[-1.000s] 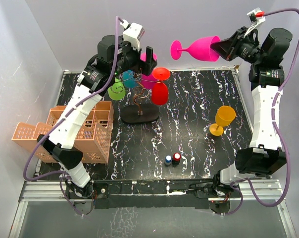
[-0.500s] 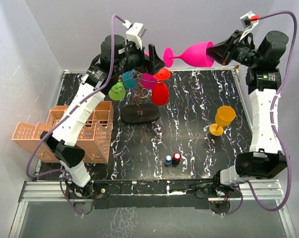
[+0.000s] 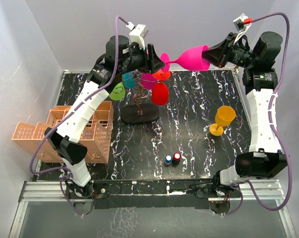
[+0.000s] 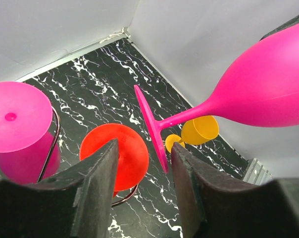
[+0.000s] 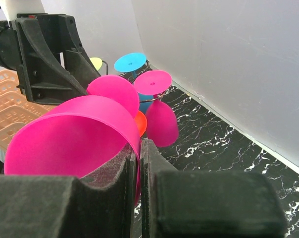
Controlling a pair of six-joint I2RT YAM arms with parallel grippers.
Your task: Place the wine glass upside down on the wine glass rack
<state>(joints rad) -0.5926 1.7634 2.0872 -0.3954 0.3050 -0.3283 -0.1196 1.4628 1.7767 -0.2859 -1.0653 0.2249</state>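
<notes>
A pink wine glass [image 3: 191, 56] lies sideways in the air above the back of the table, its foot pointing left. My right gripper [image 3: 211, 53] is shut on its bowl rim, as the right wrist view [image 5: 75, 134] shows. My left gripper [image 3: 153, 57] is open and empty. The glass's foot [image 4: 152, 130] hangs between its fingertips, not touching them. The wine glass rack [image 3: 139, 115] stands below on its dark oval base. Red [image 3: 160, 91], magenta [image 3: 148, 82], teal [image 3: 128, 78] and green [image 3: 117, 90] glasses hang upside down on it.
A yellow-orange glass [image 3: 224, 119] stands upright on the right of the black marbled table [image 3: 199, 144]. An orange lattice crate [image 3: 85, 131] sits at the left edge. Two small blue and red items [image 3: 172, 159] stand near the front centre. White walls close off the back and sides.
My right gripper has carried the pink glass leftward. My left gripper has swung right, so the glass's foot now sits between its open fingers.
</notes>
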